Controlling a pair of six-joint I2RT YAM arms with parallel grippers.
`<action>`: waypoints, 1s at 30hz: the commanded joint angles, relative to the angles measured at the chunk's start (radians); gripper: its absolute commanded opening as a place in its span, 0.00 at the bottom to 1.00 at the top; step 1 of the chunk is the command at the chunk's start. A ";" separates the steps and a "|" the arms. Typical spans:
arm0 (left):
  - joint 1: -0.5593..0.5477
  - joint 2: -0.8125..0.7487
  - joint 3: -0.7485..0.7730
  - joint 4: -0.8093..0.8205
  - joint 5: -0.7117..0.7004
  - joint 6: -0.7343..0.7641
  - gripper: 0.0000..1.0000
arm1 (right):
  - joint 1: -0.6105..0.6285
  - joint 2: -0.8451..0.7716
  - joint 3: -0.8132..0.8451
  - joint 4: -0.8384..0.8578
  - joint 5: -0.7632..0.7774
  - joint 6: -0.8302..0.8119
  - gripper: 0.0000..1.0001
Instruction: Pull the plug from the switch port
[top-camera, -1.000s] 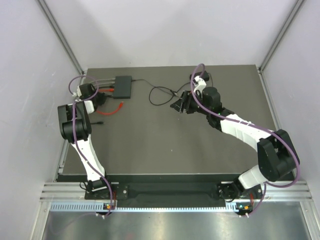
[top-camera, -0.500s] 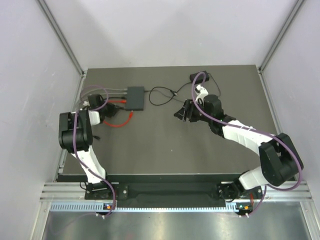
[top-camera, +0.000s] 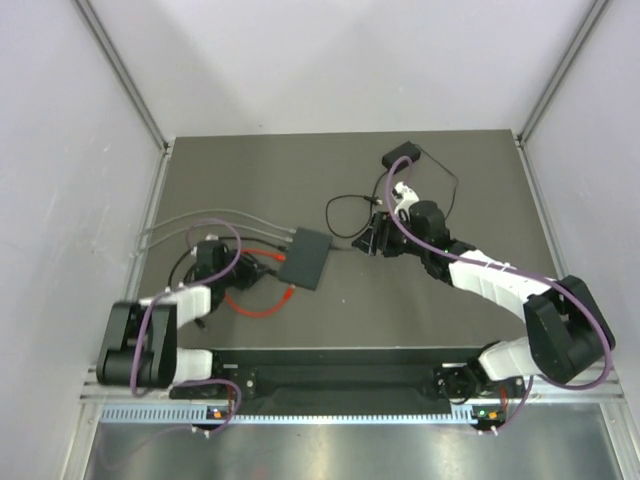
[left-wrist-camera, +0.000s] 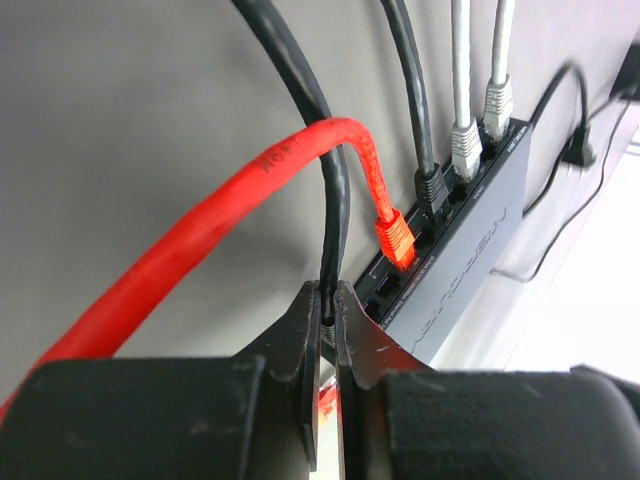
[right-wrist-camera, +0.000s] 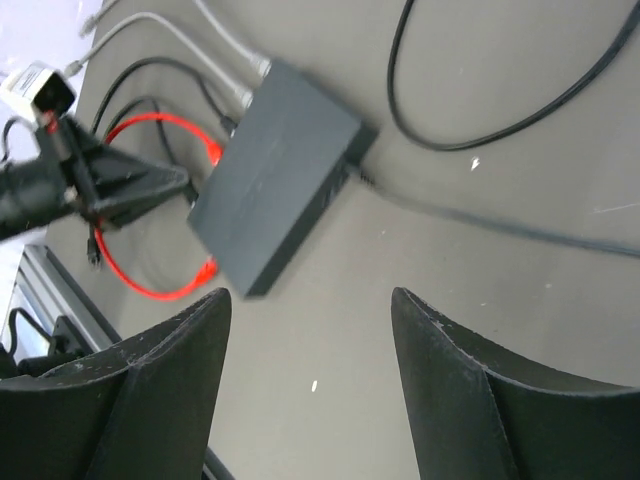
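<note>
The switch (top-camera: 306, 258) lies flat and skewed on the table (top-camera: 250, 170), its socket edge turned toward the left gripper (left-wrist-camera: 329, 300), which sits just beside that edge. The left jaws are clenched on a black cable (left-wrist-camera: 335, 190) that arcs down into them from above. Whether the gripped end is a plug, and whether it sits in a socket, cannot be told. Along the socket edge, a red plug (left-wrist-camera: 396, 232) is seated in a port, its red cable (left-wrist-camera: 250, 190) looping back past the gripper. Next to it stand a black plug (left-wrist-camera: 430, 188) and two grey plugs (left-wrist-camera: 465, 142), all seated in the switch. The right gripper (right-wrist-camera: 308, 300) hovers on the switch's opposite side, apart from it, jaws spread wide and gripping nothing. A thin cord (right-wrist-camera: 480, 225) leaves the switch's far edge and runs under that gripper. A power brick (top-camera: 400, 155) lies well beyond the switch, near the table's back.
</note>
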 joint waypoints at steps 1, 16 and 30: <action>-0.041 -0.161 -0.108 -0.005 -0.044 -0.074 0.00 | 0.040 0.034 0.054 0.002 -0.010 0.023 0.66; -0.127 -0.438 -0.108 -0.341 -0.123 -0.063 0.52 | 0.203 0.307 0.126 0.057 0.077 0.212 0.65; -0.127 -0.412 0.093 -0.496 0.035 0.170 0.39 | 0.192 0.489 0.354 -0.008 0.114 0.072 0.56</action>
